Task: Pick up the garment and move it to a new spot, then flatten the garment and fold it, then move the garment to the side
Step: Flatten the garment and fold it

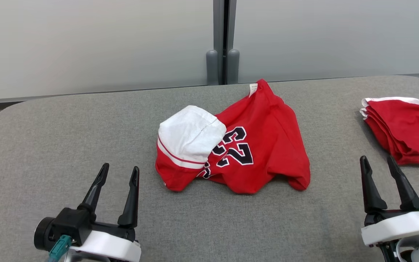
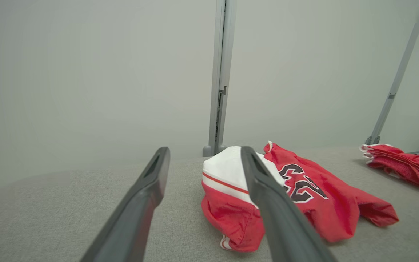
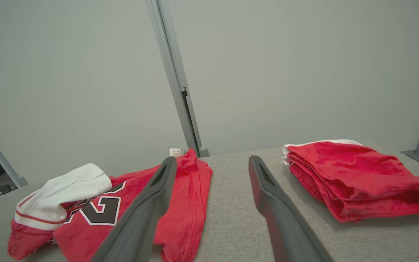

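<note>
While the crumpled red garment (image 1: 264,145) lies at the centre of the grey worktop (image 1: 67,127), the left fingers (image 1: 94,191) stand at 7 o'clock and the right fingers (image 1: 369,189) at 4 o'clock, both pairs spread wide and empty, clear of the cloth. A folded red stack (image 1: 406,127) rests at 3 o'clock.
</note>
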Motion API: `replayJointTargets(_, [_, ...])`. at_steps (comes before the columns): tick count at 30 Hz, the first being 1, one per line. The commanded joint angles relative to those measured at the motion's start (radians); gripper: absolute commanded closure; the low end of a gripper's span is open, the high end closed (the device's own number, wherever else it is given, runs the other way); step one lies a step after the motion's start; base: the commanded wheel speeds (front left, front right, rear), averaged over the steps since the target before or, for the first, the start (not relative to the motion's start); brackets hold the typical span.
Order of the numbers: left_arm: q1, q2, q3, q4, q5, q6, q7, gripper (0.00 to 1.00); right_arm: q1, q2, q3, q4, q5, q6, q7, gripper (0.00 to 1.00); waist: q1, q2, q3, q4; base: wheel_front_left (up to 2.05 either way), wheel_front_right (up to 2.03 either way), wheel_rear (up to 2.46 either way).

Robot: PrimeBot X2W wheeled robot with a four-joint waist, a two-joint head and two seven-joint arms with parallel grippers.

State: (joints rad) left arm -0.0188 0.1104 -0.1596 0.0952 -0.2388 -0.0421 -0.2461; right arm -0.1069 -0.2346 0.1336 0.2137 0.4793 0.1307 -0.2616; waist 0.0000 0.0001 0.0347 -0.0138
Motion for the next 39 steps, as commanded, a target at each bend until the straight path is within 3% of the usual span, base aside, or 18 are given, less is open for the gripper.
replayJointTargets(1, [0.007, 0.005, 0.0, -0.006, -0.004, 0.004, 0.004, 0.0, 0.01, 0.007, -0.015, -0.015, -0.01, 0.0, -0.004, 0.0, 0.0, -0.0001, 0.007, -0.005, 0.0, 0.0, 0.0])
replayJointTargets(9, [-0.048, 0.01, -0.041, -0.015, -0.002, -0.014, 0.061, 0.0, 0.019, 0.045, -0.037, -0.054, -0.049, 0.0, -0.004, 0.0, 0.0, -0.0001, 0.037, -0.009, 0.0, 0.0, 0.0])
replayJointTargets(17, [-0.238, 0.002, -0.147, 0.071, 0.006, -0.055, 0.314, 0.0, -0.019, 0.04, -0.026, -0.052, -0.057, 0.0, -0.004, 0.0, 0.0, -0.0001, 0.075, -0.027, 0.0, 0.0, 0.0])
replayJointTargets(24, [-0.448, -0.017, -0.202, 0.212, 0.024, -0.056, 0.482, 0.0, -0.066, 0.051, -0.007, -0.04, -0.052, 0.0, -0.004, 0.0, 0.0, -0.0001, 0.136, -0.089, 0.0, 0.0, 0.0])
replayJointTargets(31, [-0.607, -0.024, -0.224, 0.429, 0.072, -0.015, 0.52, 0.0, -0.102, 0.064, -0.002, -0.036, -0.049, 0.0, -0.005, 0.0, 0.0, -0.0001, 0.188, -0.14, 0.0, 0.0, 0.0])
replayJointTargets(39, [-0.72, -0.026, -0.269, 0.588, 0.125, 0.007, 0.52, 0.01, -0.117, 0.076, 0.001, -0.026, -0.053, 0.0, -0.005, 0.0, 0.0, -0.0001, 0.211, -0.155, 0.0, 0.0, 0.0])
